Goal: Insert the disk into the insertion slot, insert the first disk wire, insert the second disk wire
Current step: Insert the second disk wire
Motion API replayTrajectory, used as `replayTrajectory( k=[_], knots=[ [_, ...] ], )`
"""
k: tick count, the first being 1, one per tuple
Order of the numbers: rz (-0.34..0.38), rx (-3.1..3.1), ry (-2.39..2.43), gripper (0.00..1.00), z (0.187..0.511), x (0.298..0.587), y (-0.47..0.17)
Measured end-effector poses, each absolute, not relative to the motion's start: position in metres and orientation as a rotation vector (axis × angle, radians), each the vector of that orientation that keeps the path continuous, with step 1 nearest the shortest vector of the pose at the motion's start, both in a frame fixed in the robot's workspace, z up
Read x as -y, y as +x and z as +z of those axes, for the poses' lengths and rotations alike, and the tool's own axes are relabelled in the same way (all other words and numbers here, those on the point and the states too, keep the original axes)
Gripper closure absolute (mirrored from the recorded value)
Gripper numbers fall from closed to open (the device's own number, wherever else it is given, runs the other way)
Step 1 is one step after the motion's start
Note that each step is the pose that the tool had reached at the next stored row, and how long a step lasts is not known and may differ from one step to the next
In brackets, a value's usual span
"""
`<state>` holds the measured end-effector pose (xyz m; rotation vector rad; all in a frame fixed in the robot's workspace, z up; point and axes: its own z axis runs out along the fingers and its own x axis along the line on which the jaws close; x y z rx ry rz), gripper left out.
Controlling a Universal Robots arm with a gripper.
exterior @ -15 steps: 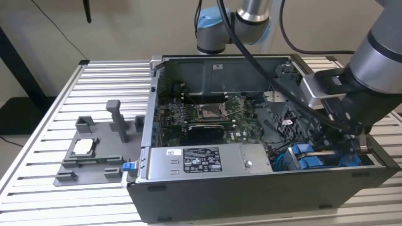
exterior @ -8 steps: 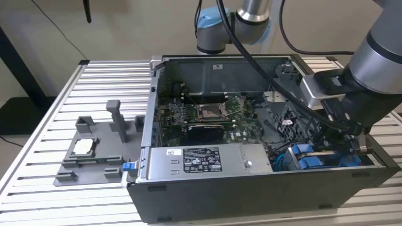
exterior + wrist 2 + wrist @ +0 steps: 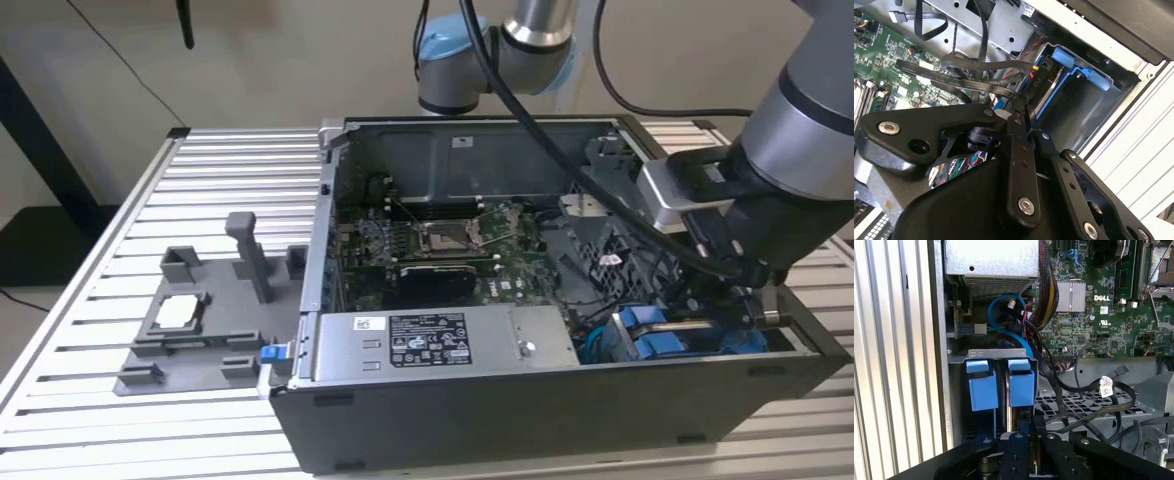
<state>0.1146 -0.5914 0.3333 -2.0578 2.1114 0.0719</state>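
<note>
Black gripper [image 3: 1021,107] fingers together at flat black wire [image 3: 979,85], beside blue-framed disk [image 3: 1054,80].

Disk [image 3: 687,335] in insertion slot [image 3: 787,345], metal box [image 3: 441,345] at exterior view's right

Even, soft indoor light; the case [image 3: 561,400] interior sits dimmer. Glare washes the table slats [image 3: 1149,165] at lower right in the second wrist view, perhaps overexposed. The gripper [image 3: 1021,112] looks soft.
</note>
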Motion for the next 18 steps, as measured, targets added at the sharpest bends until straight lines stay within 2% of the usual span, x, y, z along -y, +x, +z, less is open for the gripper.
replayTrajectory(
  k=[2, 3, 15, 18],
  knots=[
    [0.072, -2.111, -2.058, 0.83, 0.335, 0.591, 0.115],
    [0.071, -2.112, -2.058, 0.76, 0.338, 0.591, 0.115],
    [0.071, -2.116, -2.054, 0.76, 0.367, 0.592, 0.115],
    [0.096, -2.133, -2.066, 0.76, 0.369, 0.591, 0.117]
  ],
)
